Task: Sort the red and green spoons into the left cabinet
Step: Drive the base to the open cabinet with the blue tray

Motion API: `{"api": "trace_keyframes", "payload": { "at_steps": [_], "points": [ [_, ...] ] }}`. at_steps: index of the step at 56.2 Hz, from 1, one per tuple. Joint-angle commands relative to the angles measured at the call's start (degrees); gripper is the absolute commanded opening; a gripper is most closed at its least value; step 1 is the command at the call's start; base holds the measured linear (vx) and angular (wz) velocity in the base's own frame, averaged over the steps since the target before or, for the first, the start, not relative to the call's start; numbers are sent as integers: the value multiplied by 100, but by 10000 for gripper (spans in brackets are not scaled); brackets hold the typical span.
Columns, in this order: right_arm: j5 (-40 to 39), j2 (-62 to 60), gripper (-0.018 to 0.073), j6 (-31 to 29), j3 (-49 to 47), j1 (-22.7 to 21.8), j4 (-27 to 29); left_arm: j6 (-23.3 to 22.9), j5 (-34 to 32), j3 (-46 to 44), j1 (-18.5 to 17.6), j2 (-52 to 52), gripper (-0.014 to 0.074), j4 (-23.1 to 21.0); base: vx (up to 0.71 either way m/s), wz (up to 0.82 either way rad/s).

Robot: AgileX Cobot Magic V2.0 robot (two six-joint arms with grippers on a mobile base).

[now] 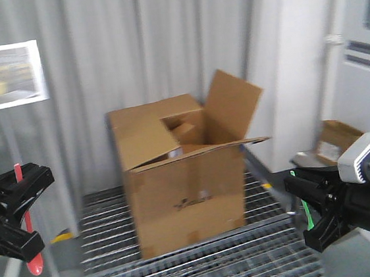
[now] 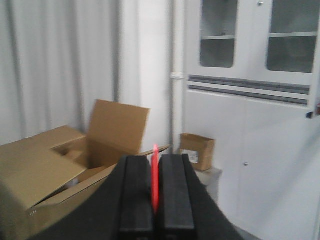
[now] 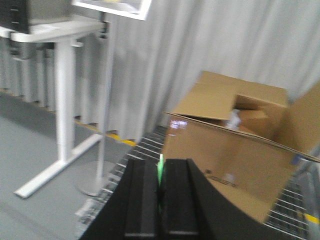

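Left claw [image 1: 22, 215], at 9 o'clock, is pinched on the red spoon [image 2: 155, 172]; right claw [image 1: 314, 212], at 3 o'clock, is pinched on the green spoon [image 3: 160, 169]. A box [image 1: 188, 198] is seen at 12 o'clock. Pickup is judged done; a cabinet is seen, but placing remains.

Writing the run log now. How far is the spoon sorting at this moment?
Done: both spoons look picked up. In hand: the left gripper is shut on the red spoon, the right gripper is shut on the green spoon, both in the air near the cardboard box. Remaining: storing them; a shelving cabinet is in view, but neither spoon is put away.
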Motion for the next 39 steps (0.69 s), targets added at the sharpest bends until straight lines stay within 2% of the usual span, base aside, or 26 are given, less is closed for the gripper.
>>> {"api": "trace_keyframes", "payload": {
  "at_steps": [1, 39],
  "points": [
    [-244, -186, -9, 3, -171, -26, 214, -28, -351, -145, -11, -119, -6, -236, 36, -74],
    [-248, -171, -9, 3, -171, -26, 220, -28, -297, -145, -11, -110, -6, -236, 29, -82]
  ]
}}
